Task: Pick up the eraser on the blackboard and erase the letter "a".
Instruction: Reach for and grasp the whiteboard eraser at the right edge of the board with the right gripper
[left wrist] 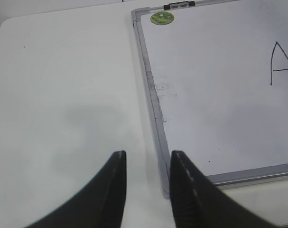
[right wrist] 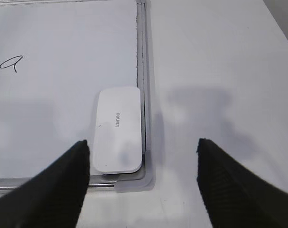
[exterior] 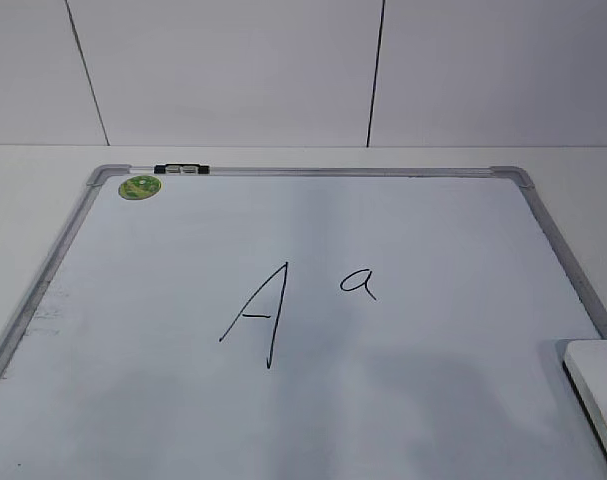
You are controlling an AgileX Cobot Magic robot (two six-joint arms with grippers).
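The blackboard (exterior: 313, 400) is a white board with a grey frame lying flat on the table. The small letter "a" (exterior: 358, 283) is written right of a large capital "A" (exterior: 258, 315); it also shows in the right wrist view (right wrist: 11, 62). The white eraser (right wrist: 118, 129) lies in the board's near right corner against the frame, and its edge shows in the exterior view (exterior: 598, 385). My right gripper (right wrist: 143, 156) is open and empty, hovering above that corner with the eraser between and ahead of its fingers. My left gripper (left wrist: 147, 161) is open and empty over the board's near left corner (left wrist: 165, 190).
A round green sticker (exterior: 140, 186) and a small black-and-clear clip (exterior: 181, 169) sit at the board's far left corner. White table surface (left wrist: 63, 95) extends left of the board and right of it (right wrist: 219, 71). A panelled wall stands behind.
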